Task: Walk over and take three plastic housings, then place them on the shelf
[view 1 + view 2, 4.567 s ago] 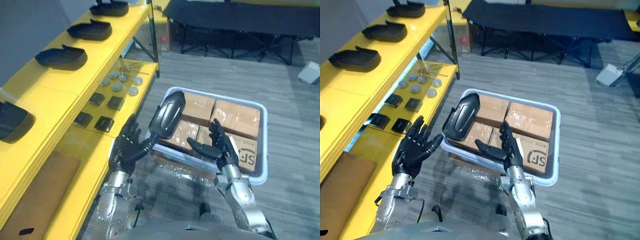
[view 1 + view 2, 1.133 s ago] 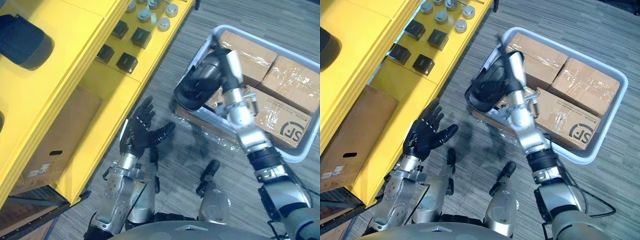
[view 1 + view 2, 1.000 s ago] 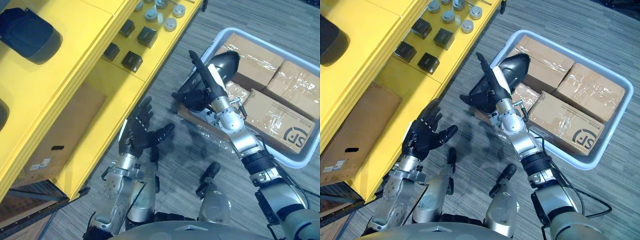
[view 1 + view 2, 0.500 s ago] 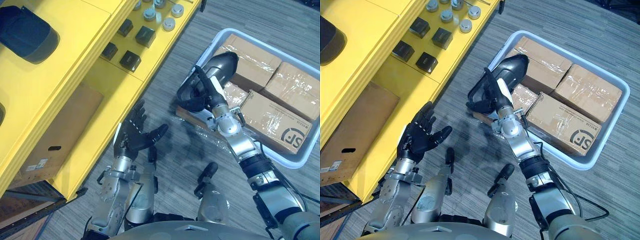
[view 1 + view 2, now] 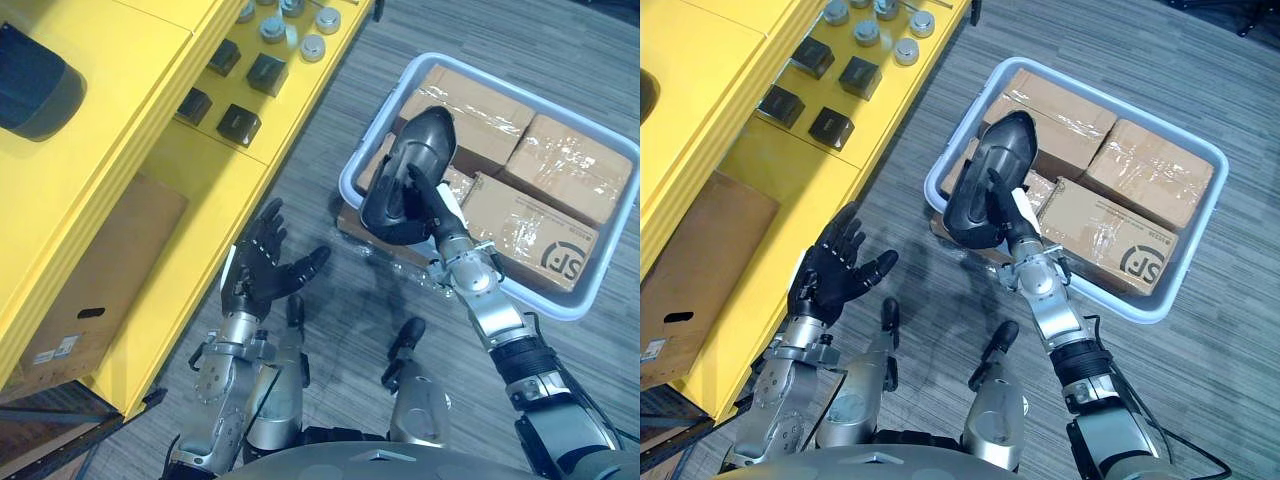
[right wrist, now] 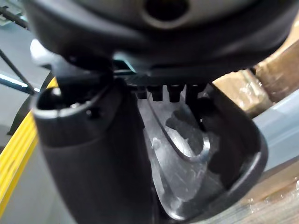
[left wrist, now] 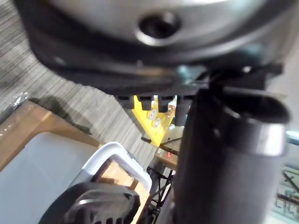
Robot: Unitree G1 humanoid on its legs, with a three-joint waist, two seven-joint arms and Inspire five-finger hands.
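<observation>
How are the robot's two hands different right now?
The left robot hand is empty; the right robot hand is open at a black plastic housing. The left robot hand's fingers are spread; the right robot hand's are spread too, over the housing. The left robot hand is near the yellow shelf; the right robot hand is by the crate. Both are dark, on silver-grey arms.

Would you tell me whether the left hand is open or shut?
Open: the left hand has its fingers spread and straight, with nothing in its palm.
</observation>
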